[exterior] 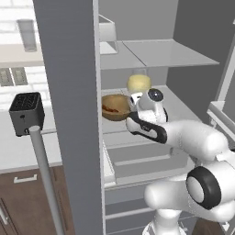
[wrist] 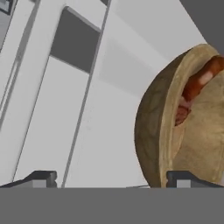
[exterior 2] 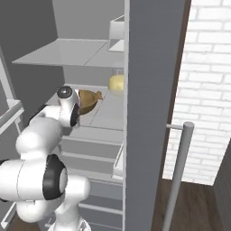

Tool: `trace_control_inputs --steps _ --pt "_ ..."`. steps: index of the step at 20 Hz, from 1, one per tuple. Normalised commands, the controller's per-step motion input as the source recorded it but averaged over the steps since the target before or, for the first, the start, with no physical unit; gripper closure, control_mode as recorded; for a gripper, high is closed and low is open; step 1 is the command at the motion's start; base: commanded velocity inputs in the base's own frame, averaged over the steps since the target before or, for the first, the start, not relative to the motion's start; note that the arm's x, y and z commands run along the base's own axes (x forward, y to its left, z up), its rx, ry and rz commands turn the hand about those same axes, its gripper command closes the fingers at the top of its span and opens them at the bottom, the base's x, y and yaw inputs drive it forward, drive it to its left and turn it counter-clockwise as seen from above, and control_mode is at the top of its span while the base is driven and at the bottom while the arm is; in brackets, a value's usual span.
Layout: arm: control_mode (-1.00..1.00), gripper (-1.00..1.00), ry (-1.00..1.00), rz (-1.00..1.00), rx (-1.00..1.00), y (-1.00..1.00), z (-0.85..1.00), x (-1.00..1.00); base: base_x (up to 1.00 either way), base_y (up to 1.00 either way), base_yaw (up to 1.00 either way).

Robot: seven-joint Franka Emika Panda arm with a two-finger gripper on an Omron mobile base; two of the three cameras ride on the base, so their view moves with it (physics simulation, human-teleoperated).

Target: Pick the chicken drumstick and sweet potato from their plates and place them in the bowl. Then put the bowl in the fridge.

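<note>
Left base view: the wooden bowl (exterior: 114, 107) sits on a glass shelf (exterior: 183, 108) of the open fridge (exterior: 151, 27), at the centre of the frame, with a pale yellow rounded item (exterior: 138, 83) just behind it toward the upper right. The white arm rises from the lower right, and its hand lies just right of the bowl, hiding part of the rim. At far left a black toaster (exterior: 26, 113) stands on the counter (exterior: 18, 151), well apart from the fridge interior; a long grey bar handle (exterior: 46, 179) crosses the lower left. Right base view: the same bowl (exterior 2: 89, 101) appears left of centre on the shelf, with the yellow item (exterior 2: 116, 84) at its upper right and the arm's wrist overlapping its left side. Hand view: the bowl (wrist: 155, 131) occupies the right half of the frame, seen edge-on, and a reddish-brown chicken drumstick (wrist: 199, 83) lies inside it — the sweet potato cannot be made out. The tool (wrist: 111, 178) is released, its two dark fingertips (wrist: 43, 177) spread wide at the bottom of the frame; the right tip lies at the bowl's rim, but contact cannot be judged — nothing is gripped between them.
</note>
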Motion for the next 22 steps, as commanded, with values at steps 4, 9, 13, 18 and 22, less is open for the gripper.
trace_control_inputs --steps 4,9,13,18,22 --pt "-1.0 -1.0 0.0 -0.05 -0.01 -0.29 0.34 -0.6 0.0 0.0 0.0" --pt "-1.0 -1.0 0.0 -0.01 -0.11 -0.47 0.18 -0.48 0.0 0.0 0.0" --pt "-1.0 -1.0 0.03 0.0 -0.23 -0.4 0.22 -0.12 0.0 0.0 0.0" --pt "-1.0 -1.0 0.01 0.22 -0.34 -0.12 0.33 -0.3 0.0 0.0 0.0" --pt "-1.0 -1.0 0.04 0.38 -0.25 -0.01 0.42 -0.63 0.0 0.0 0.0"
